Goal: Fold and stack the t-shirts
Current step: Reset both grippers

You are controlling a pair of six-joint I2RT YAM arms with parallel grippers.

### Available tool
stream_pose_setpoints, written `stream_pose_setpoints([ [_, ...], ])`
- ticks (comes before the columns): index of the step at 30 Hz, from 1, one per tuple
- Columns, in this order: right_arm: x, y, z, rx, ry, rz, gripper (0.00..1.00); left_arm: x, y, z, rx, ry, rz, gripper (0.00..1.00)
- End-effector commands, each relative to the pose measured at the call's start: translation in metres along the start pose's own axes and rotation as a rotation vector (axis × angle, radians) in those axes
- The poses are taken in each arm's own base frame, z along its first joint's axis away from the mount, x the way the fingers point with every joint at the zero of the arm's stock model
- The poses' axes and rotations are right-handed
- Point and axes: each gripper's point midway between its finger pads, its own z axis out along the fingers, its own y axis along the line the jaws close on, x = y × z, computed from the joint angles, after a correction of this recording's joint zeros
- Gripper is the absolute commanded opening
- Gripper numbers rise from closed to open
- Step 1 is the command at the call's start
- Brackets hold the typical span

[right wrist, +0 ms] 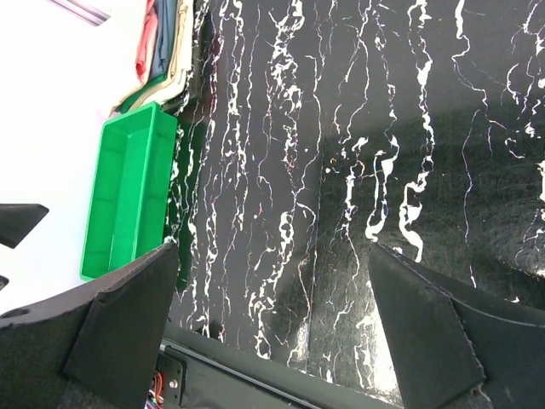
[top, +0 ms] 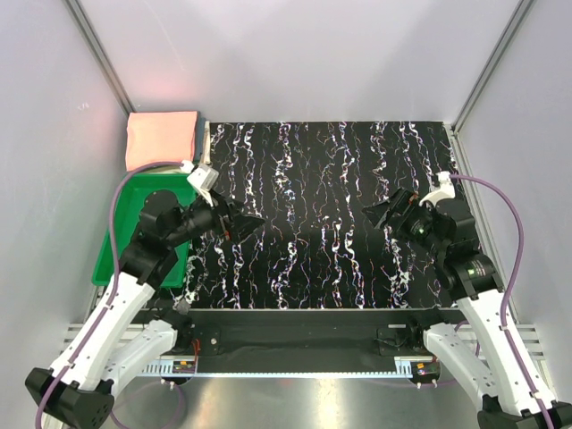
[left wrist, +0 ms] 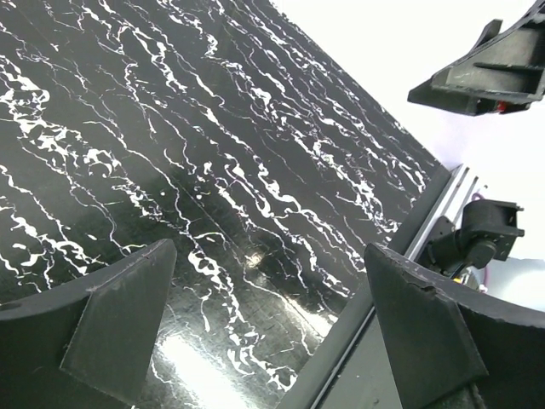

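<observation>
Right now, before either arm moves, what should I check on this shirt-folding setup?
1. Left hand open, holding nothing: ok.
2. Right hand open, holding nothing: ok.
3. Salmon-pink t-shirt folded on top of the pile at the far-left corner: ok.
4. Blue-grey t-shirt in that pile, only its edge showing; neatly folded: cannot tell.
5. Green tray with nothing inside: ok.

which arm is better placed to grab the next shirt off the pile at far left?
Left, probably. The left gripper hovers open beside the green tray, close to the t-shirts piled past it in the far-left corner. The right gripper, also open, sits across the mat.
</observation>
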Motion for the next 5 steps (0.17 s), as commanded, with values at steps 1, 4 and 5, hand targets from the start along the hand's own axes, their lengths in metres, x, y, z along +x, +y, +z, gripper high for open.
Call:
stream_pose_setpoints([
  [1, -0.0142, 0.0139, -0.0076, -0.034, -0.036, -0.011, 1.00, -0.0330, -0.0194, -0.0074, 0.050, -0.103, 0.024, 0.99],
  [4, -0.0160, 0.0150, -0.0070, -0.035, -0.035, -0.021, 1.00, -0.0389, -0.0207, -0.0092, 0.045, -0.123, 0.023, 0.99],
  [5, -0.0151, 0.0149, -0.0054, -0.034, -0.026, -0.023, 1.00, -0.0402, -0.0203, -0.0095, 0.040, -0.126, 0.023, 0.99],
])
